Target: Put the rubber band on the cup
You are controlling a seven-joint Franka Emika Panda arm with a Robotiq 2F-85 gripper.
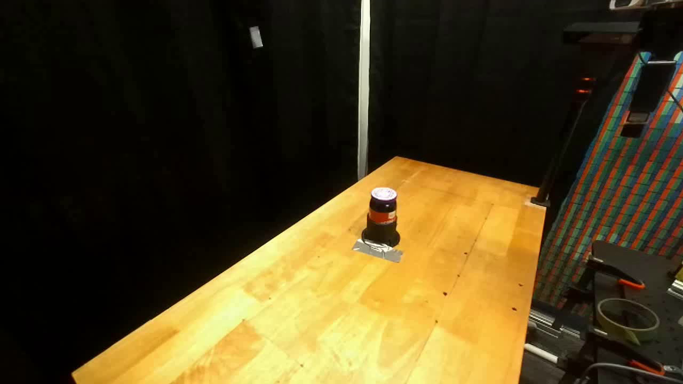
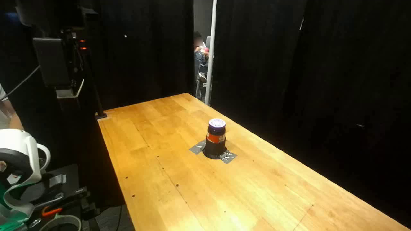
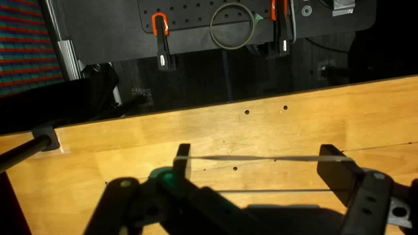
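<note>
The cup [image 1: 382,217] is a small dark cylinder with a reddish-orange section and a pale lid. It stands upright on the wooden table [image 1: 405,320], its wider black base taped down, and also shows in an exterior view [image 2: 216,138]. My gripper [image 3: 255,150] is wide open in the wrist view. The rubber band [image 3: 248,158] is a thin greyish loop stretched around both fingers, with one strand across near the fingertips and another lower down. The wrist view shows table below the band but not the cup. The gripper is visible in both exterior views, but the band is not visible in either.
Grey tape [image 1: 379,252] lies at the cup's base. A black pole [image 3: 24,153] is fixed at a table corner. A dark side bench [image 3: 107,32] beyond the table edge holds a tape ring [image 3: 232,47] and orange-tipped clamps [image 3: 160,32]. Black curtains [image 2: 257,64] hang behind the table.
</note>
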